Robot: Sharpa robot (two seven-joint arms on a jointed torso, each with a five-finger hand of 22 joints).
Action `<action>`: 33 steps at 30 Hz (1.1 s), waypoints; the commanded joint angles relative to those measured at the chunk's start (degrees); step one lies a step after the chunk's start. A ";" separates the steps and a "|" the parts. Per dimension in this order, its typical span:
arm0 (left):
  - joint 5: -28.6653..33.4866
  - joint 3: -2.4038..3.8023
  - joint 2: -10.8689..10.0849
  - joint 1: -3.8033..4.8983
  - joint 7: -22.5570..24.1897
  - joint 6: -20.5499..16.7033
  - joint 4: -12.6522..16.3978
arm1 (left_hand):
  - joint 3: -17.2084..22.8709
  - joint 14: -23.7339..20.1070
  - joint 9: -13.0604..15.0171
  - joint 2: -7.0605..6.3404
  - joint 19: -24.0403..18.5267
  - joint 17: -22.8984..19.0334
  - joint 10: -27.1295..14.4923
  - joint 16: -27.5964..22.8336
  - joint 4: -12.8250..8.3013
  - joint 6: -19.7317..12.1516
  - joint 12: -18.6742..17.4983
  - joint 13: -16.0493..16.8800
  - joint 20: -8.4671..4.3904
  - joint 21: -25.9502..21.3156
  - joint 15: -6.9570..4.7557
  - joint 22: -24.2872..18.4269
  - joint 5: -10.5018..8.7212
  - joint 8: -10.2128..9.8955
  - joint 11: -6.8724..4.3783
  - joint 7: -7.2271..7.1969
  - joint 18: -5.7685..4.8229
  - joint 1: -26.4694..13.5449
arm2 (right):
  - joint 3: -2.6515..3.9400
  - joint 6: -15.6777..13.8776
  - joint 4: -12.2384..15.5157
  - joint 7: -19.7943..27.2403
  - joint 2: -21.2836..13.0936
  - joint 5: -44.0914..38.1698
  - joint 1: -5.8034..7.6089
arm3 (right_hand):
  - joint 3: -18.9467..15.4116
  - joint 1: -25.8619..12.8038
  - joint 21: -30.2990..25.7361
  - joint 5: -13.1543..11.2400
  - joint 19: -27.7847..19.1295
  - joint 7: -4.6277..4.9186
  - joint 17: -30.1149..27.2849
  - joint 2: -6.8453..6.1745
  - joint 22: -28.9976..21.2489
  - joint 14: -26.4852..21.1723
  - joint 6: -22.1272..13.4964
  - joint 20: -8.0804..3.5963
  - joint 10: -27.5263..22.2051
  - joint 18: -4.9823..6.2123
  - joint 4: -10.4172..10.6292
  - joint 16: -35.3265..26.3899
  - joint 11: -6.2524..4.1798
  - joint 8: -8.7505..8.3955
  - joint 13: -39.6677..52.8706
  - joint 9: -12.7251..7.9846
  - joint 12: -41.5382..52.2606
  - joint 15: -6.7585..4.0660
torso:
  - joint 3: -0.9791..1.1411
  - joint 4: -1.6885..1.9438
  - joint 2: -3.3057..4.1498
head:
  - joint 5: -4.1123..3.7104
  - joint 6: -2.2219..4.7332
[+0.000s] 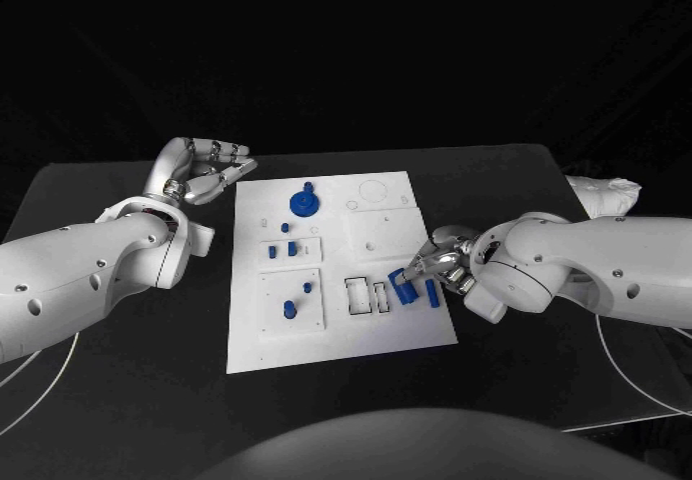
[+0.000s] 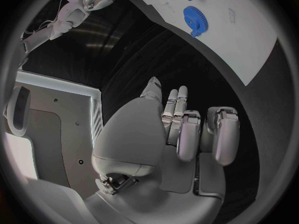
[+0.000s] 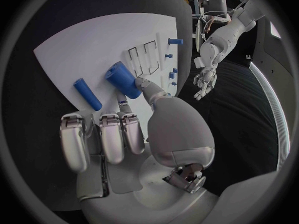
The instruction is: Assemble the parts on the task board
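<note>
Several blue parts are already on the task board (image 1: 339, 330), but we judge the assembly only partly done. Taking the head view as a clock face centred on the board, nearest us at about eight o'clock a raised square panel carries two small blue pieces (image 1: 297, 300), which look seated, though we cannot tell how firmly. At four o'clock sit the rectangular slots (image 1: 369, 296), outlined in black and apparently still unfilled. Just beside them our right hand (image 1: 440, 268) works at the board's edge: in the right wrist view it pinches a stubby blue cylinder (image 3: 124, 80) between thumb and a finger, its other fingers curled. A slimmer blue peg (image 3: 87, 93) lies flat on the board close by, loose, so it still wants placing.

Toward the centre at nine o'clock, two short blue pieces (image 1: 283, 249) stand in a small rectangular holder. Farther out, at eleven o'clock, the blue gear (image 1: 303, 202) sits on the board, apparently mounted. Round outlines at one o'clock look unoccupied. Farthest, at ten o'clock off the board's corner, our left hand (image 1: 206, 165) hovers with fingers curled in on nothing.
</note>
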 commanded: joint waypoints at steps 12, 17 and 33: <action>-0.20 0.04 0.05 0.04 0.52 0.82 0.09 | -0.32 6.06 -0.04 0.52 6.13 15.08 0.44 0.15 -0.14 0.58 0.08 0.01 -0.05 0.14 -0.05 15.10 0.34 -0.15 0.08 0.01 -0.42 0.04 | -0.08 -2.15 0.63 2.63 -0.35 4.17 0.39 | 0.15 0.14 0.26 -0.65 6.10 -2.86 15.09 -0.34 15.06 5.87 3.56 -0.34 6.00 -0.39 0.11 0.23 -0.51 0.26 14.94 0.05 0.16 -0.44 | 0.01 0.00 -0.02 | 0.01 0.00; -0.20 0.04 0.08 0.04 0.57 0.78 0.09 | -0.32 6.06 -0.04 0.52 6.13 15.08 0.44 0.15 -0.14 0.58 0.08 0.01 -0.05 0.14 -0.05 15.10 0.34 -0.15 0.08 0.01 -0.42 0.04 | -0.08 -2.22 0.95 3.31 -0.44 5.06 0.99 | 0.15 0.13 0.26 -0.80 6.10 -2.89 15.09 -0.38 15.06 5.87 3.70 -0.36 6.00 -0.39 0.10 0.23 -0.54 0.23 14.94 0.02 0.16 -0.46 | -0.01 0.01 0.01 | -0.03 0.00; -0.21 0.04 0.12 0.04 0.53 0.81 0.00 | -0.32 6.06 -0.04 0.52 6.13 15.08 0.44 0.15 -0.14 0.58 0.08 0.01 -0.05 0.14 -0.05 15.10 0.34 -0.15 0.08 0.01 -0.42 0.04 | -0.08 -1.37 1.83 4.03 -0.12 9.55 1.33 | 0.17 0.14 0.26 -0.89 6.10 -2.93 15.09 -0.36 15.06 5.87 3.81 -0.37 6.00 -0.39 0.10 0.23 -0.57 0.22 14.94 0.00 0.16 -0.47 | 0.04 -0.01 -0.02 | 0.09 0.00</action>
